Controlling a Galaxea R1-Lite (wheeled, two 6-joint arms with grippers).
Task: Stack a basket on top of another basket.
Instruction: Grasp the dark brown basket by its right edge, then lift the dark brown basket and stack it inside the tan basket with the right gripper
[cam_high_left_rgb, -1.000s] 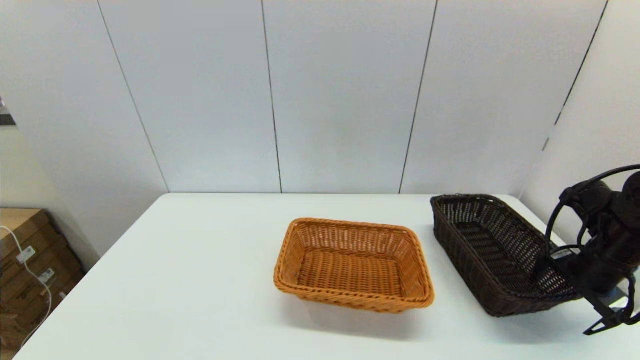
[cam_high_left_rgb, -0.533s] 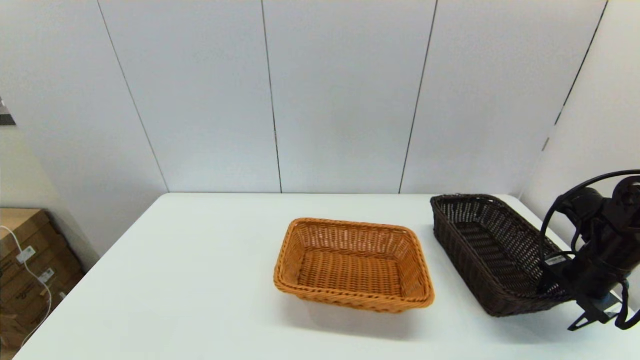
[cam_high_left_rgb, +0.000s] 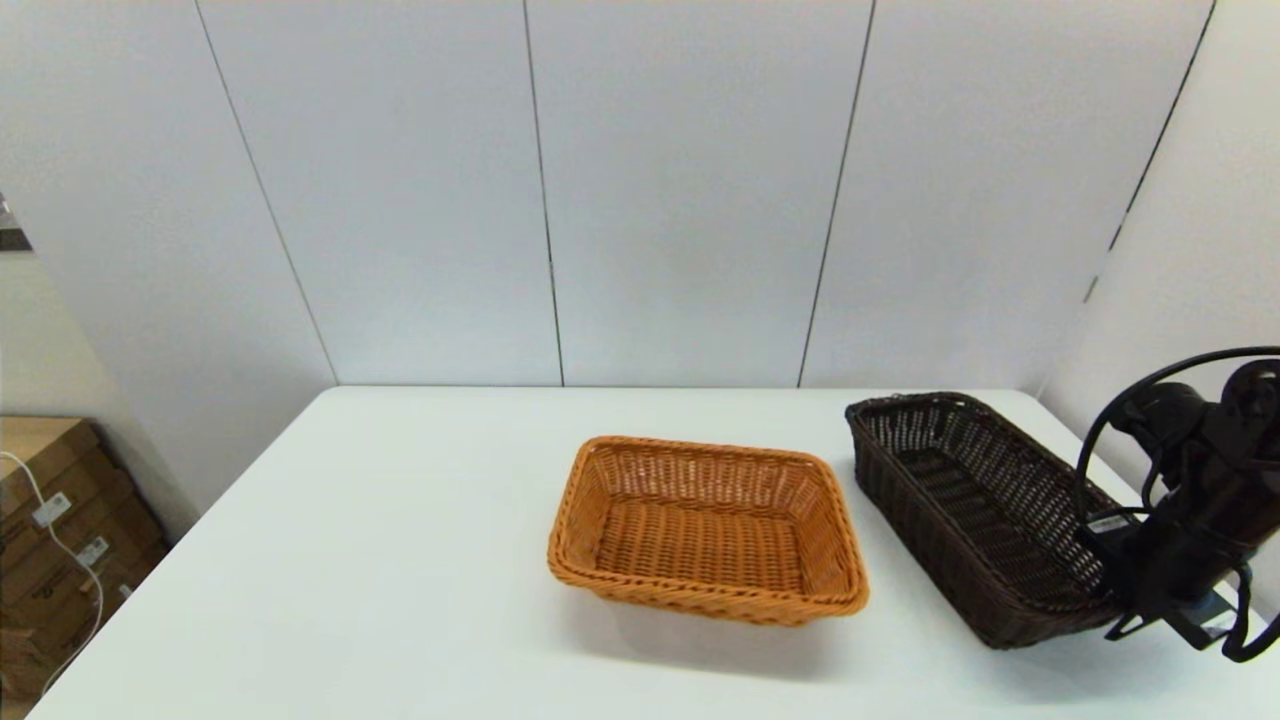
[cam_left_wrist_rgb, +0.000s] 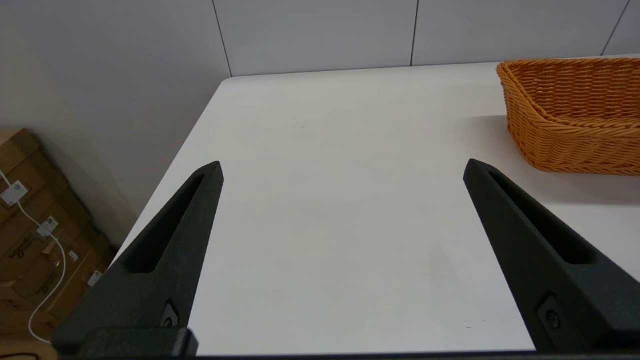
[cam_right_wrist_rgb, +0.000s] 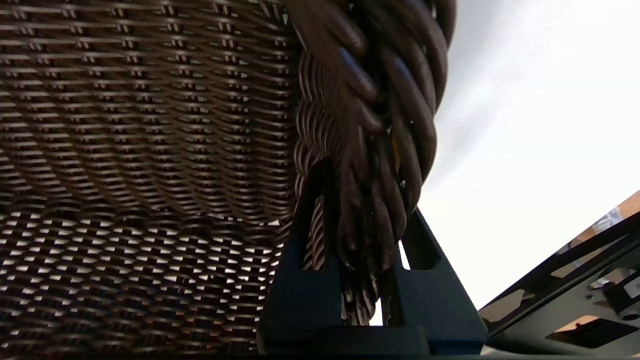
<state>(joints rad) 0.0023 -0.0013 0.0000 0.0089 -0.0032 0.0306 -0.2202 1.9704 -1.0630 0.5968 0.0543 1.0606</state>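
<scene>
I see one basket (cam_high_left_rgb: 705, 530) mid-tabletop (cam_high_left_rgb: 400, 560), nearer the front edge. Other basket (cam_high_left_rgb: 975, 515) sits to its right by the right edge, w/ right gripper (cam_high_left_rgb: 1115, 600) on its front-right rim.

We lose dark basket's (cam_high_left_rgb: 975, 520) near right corner behind right claw (cam_high_left_rgb: 1110, 590), fingertips buried in weave. Right wrist view crops dark basket (cam_right_wrist_rgb: 150, 150) on three sides. Orange basket (cam_left_wrist_rgb: 575, 115) runs off left wrist picture; we cannot tell whether dark basket's underside beside it touches tabletop (cam_high_left_rgb: 400, 560).
</scene>
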